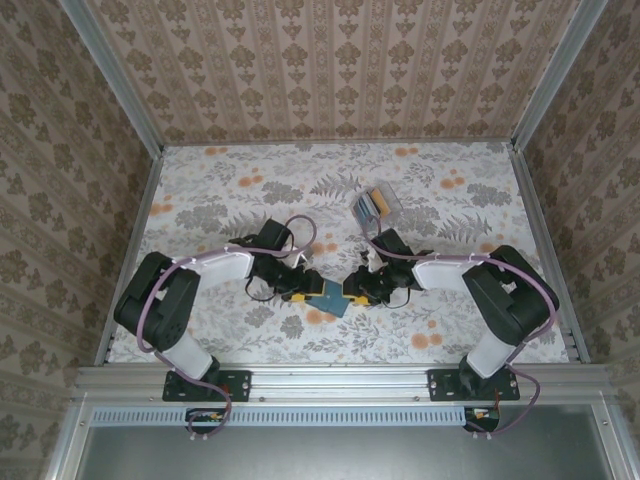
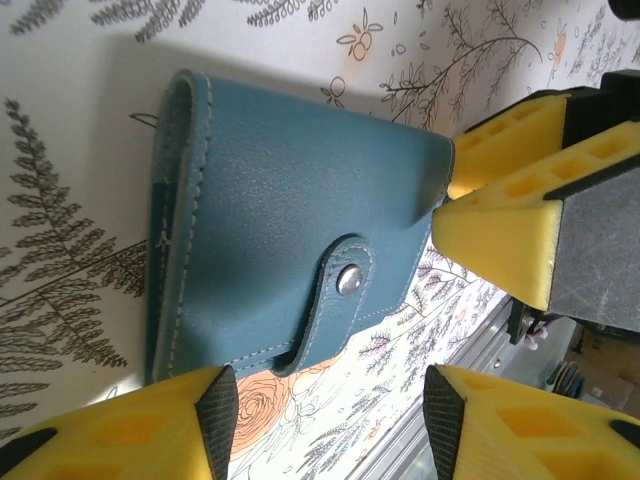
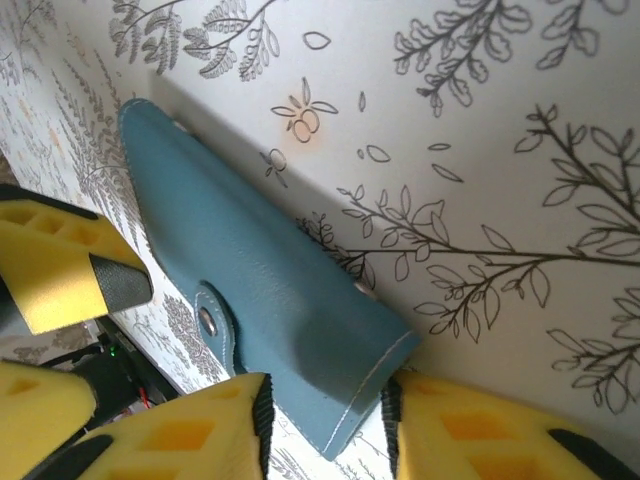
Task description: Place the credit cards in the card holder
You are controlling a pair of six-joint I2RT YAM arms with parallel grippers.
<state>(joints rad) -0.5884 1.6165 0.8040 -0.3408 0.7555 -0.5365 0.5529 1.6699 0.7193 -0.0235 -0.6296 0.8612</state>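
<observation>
The table (image 1: 200,200), covered in a floral cloth, carried both task items. The left gripper (image 1: 303,290) and the right gripper (image 1: 352,290) faced each other close to the near edge, at mid-width, with the card holder (image 1: 330,298) between them. The holder lay closed, its strap (image 2: 335,300) fastened by the snap (image 2: 349,281).

The right gripper's jaws appeared pinched on the holder's right edge. The left gripper stood roughly half open, its pads (image 2: 120,430) either side of the strap edge, gripping nothing. The credit cards (image 1: 373,205) lay as a fanned stack farther back, slightly right of centre and well apart from the holder.

Judged step: securing the holder for opening, with no card yet inserted. The next move probably called for the left gripper to close on the strap or flap while the right gripper held the body. A pull would then release the snap, and the holder would have to be folded open before any card was fetched.
</observation>
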